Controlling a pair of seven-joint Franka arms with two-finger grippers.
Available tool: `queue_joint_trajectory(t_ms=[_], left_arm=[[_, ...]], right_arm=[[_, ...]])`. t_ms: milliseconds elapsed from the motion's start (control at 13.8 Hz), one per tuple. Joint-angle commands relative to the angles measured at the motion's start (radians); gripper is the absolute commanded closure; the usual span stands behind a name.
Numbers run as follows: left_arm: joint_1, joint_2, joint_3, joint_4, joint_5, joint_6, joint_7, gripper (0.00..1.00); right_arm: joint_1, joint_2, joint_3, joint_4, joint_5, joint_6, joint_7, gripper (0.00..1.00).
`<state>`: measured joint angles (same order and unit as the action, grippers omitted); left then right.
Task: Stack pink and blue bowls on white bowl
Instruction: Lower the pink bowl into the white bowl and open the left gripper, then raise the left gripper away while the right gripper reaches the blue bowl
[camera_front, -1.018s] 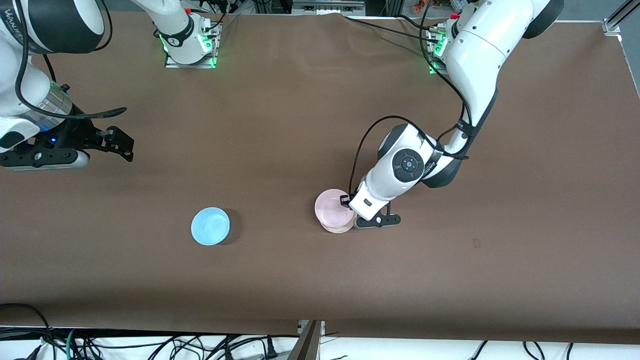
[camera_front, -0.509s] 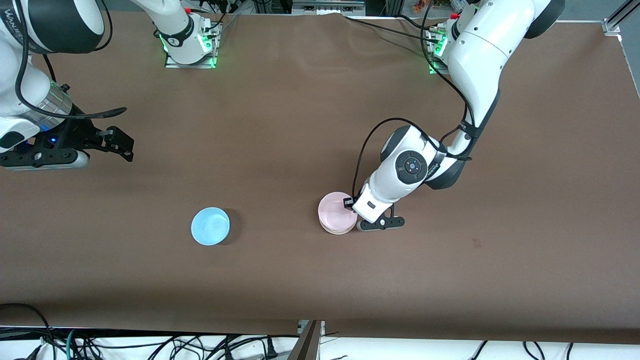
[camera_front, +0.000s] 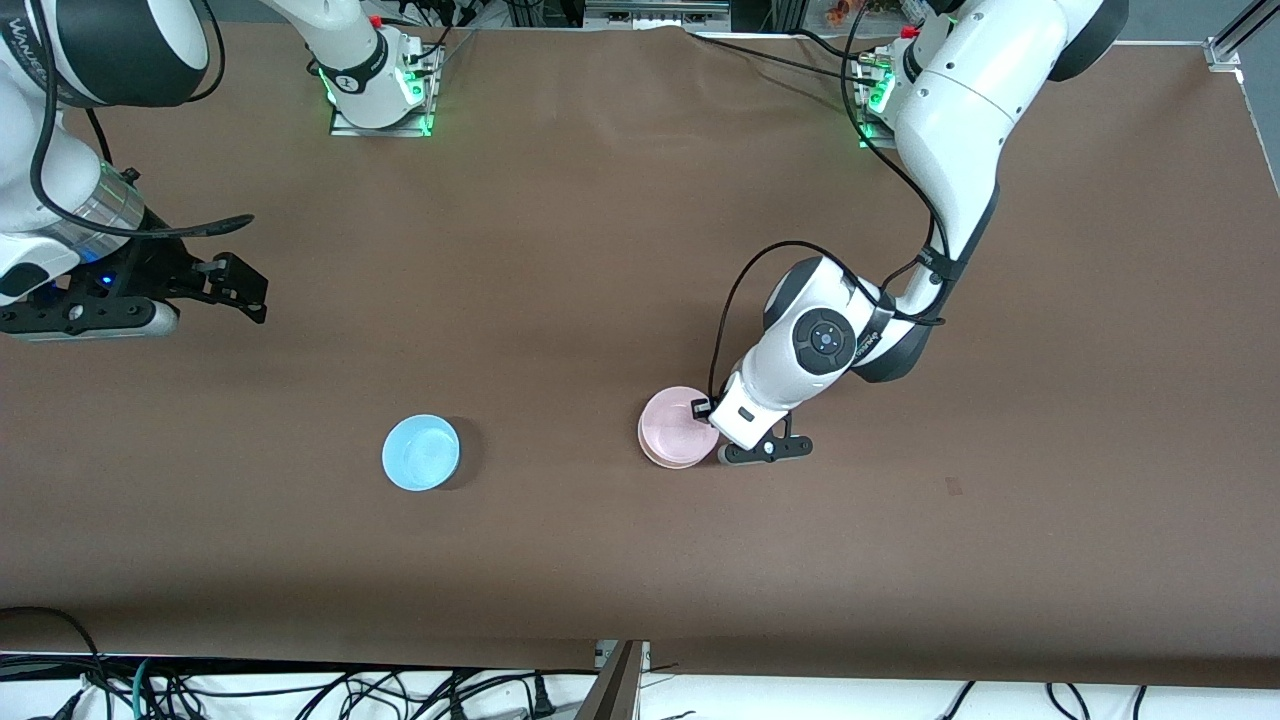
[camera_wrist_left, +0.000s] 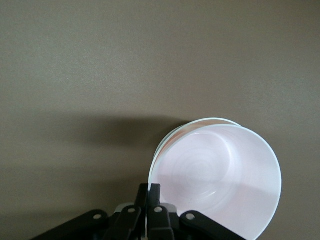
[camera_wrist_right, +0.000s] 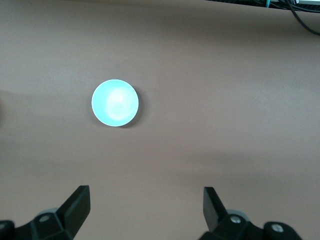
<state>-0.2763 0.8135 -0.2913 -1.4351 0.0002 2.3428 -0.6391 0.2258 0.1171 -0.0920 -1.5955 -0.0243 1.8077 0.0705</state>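
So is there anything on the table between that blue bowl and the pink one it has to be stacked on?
Nothing visible. Only bare brown table lies between the blue bowl and the pink bowl. The left gripper is shut on the pink bowl's rim, so it would be in the way until it lets go. The right gripper waits, open.
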Motion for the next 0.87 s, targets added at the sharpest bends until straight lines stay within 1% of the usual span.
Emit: queue_joint_trajectory(t_ms=[0, 145, 218, 291, 364, 436, 509, 582, 800], left_arm=[[-0.006, 0.022, 0.003, 0.025, 0.027, 0.003, -0.004, 1.0], [-0.009, 0.035, 0.003, 0.024, 0.027, 0.033, -0.013, 1.0], [-0.011, 0.038, 0.003, 0.025, 0.026, 0.035, -0.014, 0.98], [-0.011, 0.038, 0.003, 0.025, 0.026, 0.035, -0.014, 0.76], [-0.011, 0.038, 0.003, 0.025, 0.024, 0.035, -0.016, 0.56], [-0.009, 0.033, 0.003, 0.025, 0.02, 0.035, -0.022, 0.45], [-0.009, 0.024, 0.003, 0.027, 0.017, 0.029, -0.051, 0.26], [-0.006, 0.006, 0.003, 0.028, 0.015, 0.023, -0.066, 0.0], [0.005, -0.059, 0.012, 0.028, -0.028, -0.055, -0.062, 0.0]], right_arm=[[0.001, -0.002, 0.005, 0.011, -0.014, 0.001, -0.003, 0.0], [0.003, -0.002, 0.006, 0.011, -0.01, -0.001, 0.011, 0.0], [0.003, -0.001, 0.006, 0.011, -0.008, 0.001, 0.011, 0.0], [0.003, -0.002, 0.006, 0.011, -0.005, 0.001, 0.012, 0.0], [0.0, 0.002, 0.006, 0.009, -0.002, 0.002, 0.005, 0.0], [0.001, 0.028, 0.006, 0.011, -0.005, 0.008, -0.001, 0.0], [0.007, 0.036, 0.008, 0.014, -0.009, 0.012, -0.001, 0.0], [0.009, 0.041, 0.008, 0.014, -0.006, 0.016, 0.0, 0.0], [0.012, 0.13, 0.006, 0.02, -0.019, 0.018, -0.003, 0.0]])
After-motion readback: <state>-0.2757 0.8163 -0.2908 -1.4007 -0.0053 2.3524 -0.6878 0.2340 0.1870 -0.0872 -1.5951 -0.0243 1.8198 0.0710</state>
